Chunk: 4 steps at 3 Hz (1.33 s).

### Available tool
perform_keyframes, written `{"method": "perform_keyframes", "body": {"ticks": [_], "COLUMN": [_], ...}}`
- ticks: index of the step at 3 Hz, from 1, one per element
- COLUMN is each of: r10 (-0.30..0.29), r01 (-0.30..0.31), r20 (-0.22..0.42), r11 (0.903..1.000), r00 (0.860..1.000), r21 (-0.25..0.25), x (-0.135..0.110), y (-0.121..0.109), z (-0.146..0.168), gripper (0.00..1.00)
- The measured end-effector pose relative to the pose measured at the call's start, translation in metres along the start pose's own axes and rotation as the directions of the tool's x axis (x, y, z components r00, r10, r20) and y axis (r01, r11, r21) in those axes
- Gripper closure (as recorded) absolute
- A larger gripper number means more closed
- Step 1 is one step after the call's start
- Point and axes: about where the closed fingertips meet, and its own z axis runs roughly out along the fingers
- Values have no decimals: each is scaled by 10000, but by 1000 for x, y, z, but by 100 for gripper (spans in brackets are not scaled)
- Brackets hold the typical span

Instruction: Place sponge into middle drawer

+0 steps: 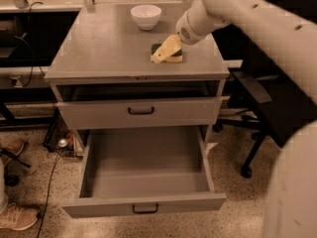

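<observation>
The sponge [177, 57], yellow with a dark green layer, lies on the grey cabinet top [99, 48], right of centre near the front edge. My gripper [162, 53] reaches down from the upper right and sits right over the sponge, covering most of it. The middle drawer [104, 208], the lower handled one, is pulled wide open below and shows an empty grey inside. The drawer above it [141, 112] is slightly open.
A white bowl [146, 16] stands at the back of the cabinet top. A black office chair [257, 108] is to the right of the cabinet. My arm [277, 38] fills the right side. Shoes [17, 217] and cables lie on the floor at left.
</observation>
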Motion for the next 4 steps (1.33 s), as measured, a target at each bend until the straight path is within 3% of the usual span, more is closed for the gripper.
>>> {"method": "perform_keyframes", "body": {"ticks": [1,2,4], "r10": [385,738,1143], "r01": [-389,-744,-1145], "r20": [131,188,160], "r11": [9989,9967,9933], "r00": [9992,9971,9933], "r21": [250,309,133], "x": [-5,-8,-6], "y": [-11,-18,-18], "z": [39,67,96], "gripper": [0,15,60]}}
